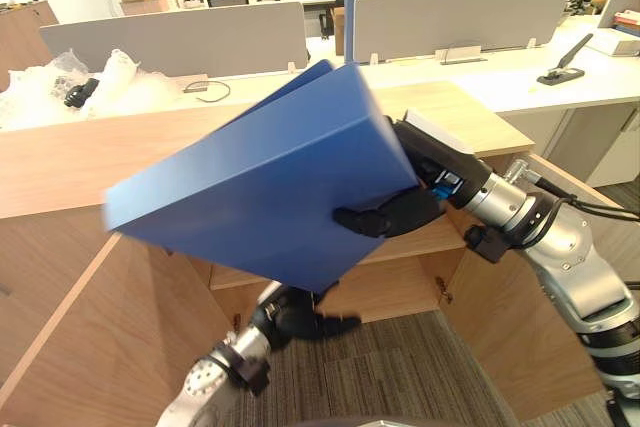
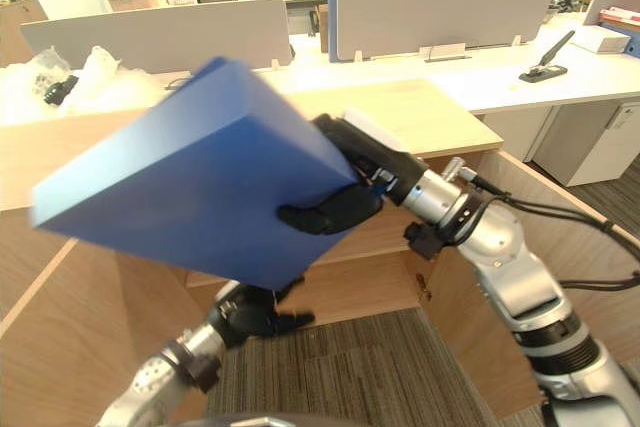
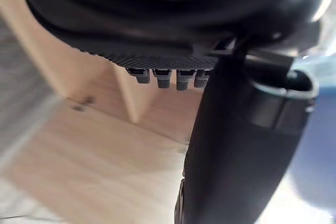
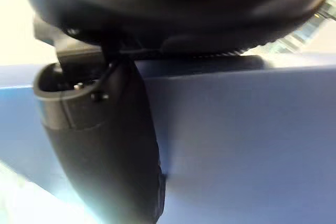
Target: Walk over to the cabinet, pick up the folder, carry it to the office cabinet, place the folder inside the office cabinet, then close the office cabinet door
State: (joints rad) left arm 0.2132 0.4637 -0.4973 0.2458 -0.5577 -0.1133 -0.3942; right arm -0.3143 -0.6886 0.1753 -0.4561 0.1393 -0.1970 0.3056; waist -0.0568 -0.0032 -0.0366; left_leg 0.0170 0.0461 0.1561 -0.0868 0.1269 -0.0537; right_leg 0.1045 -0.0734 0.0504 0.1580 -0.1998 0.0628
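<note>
Folder (image 1: 260, 177), thick and plain blue, tilts in right robot hand (image 1: 385, 217).

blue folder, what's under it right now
The left hand sits just under the blue folder; contact is unclear. Lower down are the open cabinet, its shelf and carpet. The folder covers most of the cabinet's inside and part of the right hand.

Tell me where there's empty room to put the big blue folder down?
The wooden cabinet top is bare right of the folder, up to the white desk. Inside, the shelf looks free where visible. The white desk's left end is crowded by crumpled plastic wrap.
</note>
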